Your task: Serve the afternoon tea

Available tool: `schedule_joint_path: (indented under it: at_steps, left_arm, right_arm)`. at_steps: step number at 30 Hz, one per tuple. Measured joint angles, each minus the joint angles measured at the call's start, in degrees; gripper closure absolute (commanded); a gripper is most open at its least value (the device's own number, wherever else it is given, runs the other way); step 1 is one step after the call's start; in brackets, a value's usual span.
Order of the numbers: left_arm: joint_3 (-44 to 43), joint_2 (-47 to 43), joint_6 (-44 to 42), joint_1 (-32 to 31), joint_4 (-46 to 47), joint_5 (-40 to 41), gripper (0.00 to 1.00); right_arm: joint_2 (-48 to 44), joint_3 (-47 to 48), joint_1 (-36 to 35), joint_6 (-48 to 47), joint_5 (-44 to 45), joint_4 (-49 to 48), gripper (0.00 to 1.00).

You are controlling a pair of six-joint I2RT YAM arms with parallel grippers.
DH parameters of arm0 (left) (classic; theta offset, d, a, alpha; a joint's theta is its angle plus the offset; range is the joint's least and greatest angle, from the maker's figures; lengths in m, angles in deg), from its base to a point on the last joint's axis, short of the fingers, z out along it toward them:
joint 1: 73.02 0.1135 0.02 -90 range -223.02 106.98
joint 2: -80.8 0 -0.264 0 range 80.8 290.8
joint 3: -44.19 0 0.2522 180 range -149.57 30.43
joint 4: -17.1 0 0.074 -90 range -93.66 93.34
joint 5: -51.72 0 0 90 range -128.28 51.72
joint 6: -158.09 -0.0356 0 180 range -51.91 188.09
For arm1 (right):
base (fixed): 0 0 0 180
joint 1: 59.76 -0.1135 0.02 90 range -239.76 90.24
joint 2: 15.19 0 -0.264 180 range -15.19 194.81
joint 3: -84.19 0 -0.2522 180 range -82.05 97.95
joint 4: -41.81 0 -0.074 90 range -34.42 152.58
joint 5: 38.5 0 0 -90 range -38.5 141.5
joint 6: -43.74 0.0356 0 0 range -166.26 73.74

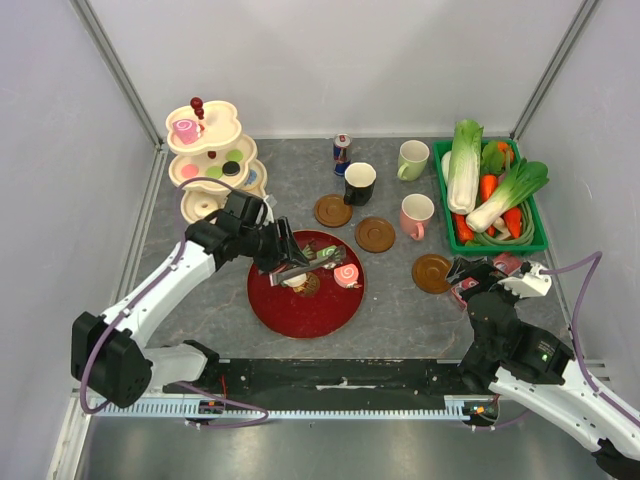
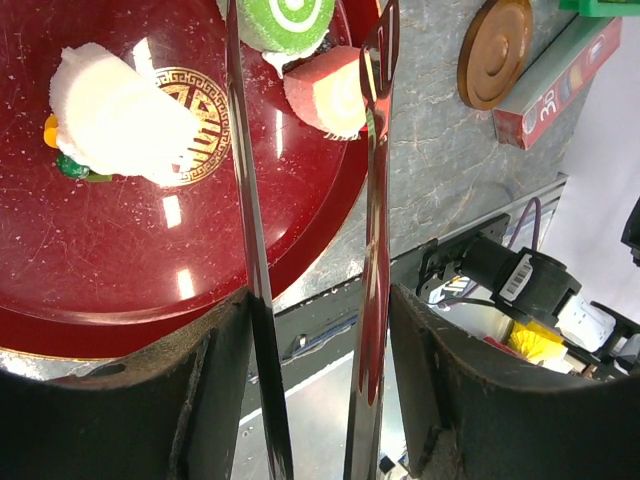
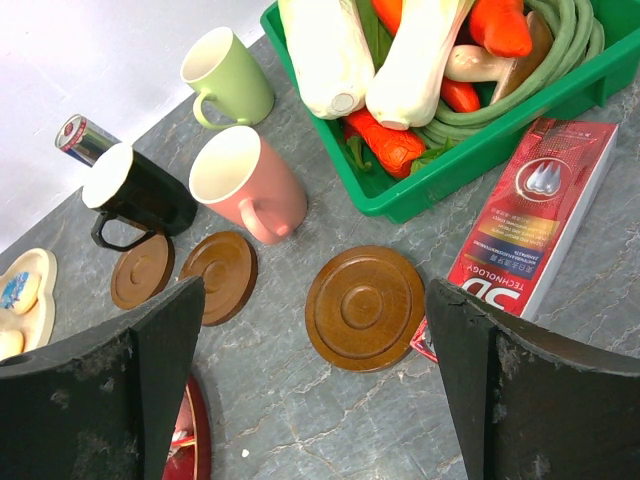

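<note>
My left gripper [image 1: 272,247] [image 2: 318,300] holds metal tongs [image 2: 375,200], whose two blades stand apart over the red plate [image 1: 300,310]. On the plate lie a white cream pastry [image 2: 120,115], a green swirl roll [image 2: 285,20] and a pink swirl roll [image 2: 330,95]; nothing sits between the tong tips. A tiered stand [image 1: 215,160] at the back left holds more pastries. The black mug [image 3: 140,200], pink mug [image 3: 250,185] and pale green mug [image 3: 225,75] stand on the table beside three wooden coasters. My right gripper [image 3: 315,300] hangs open above the nearest coaster [image 3: 365,308].
A green crate of toy vegetables [image 1: 490,195] fills the back right. A red toothpaste box [image 3: 530,215] lies beside it, right next to the near coaster. A small drink can [image 1: 342,153] stands behind the black mug. Two other coasters [image 1: 332,210] [image 1: 375,234] lie right of the plate.
</note>
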Motion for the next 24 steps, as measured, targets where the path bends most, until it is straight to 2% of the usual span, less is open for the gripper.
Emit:
schedule_joint_path:
  at_steps: [12,24]
  left_arm:
    - [0.2,3.23,0.85,-0.76,0.72,1.25,0.38]
    - [0.09,6.01,3.67,-2.86,2.36,5.09,0.45]
  right_arm:
    - [-0.2,-0.17,0.0,0.0,0.02,0.0,0.02]
    - [-1.62,-0.79,0.0,0.0,0.07,-0.02,0.02]
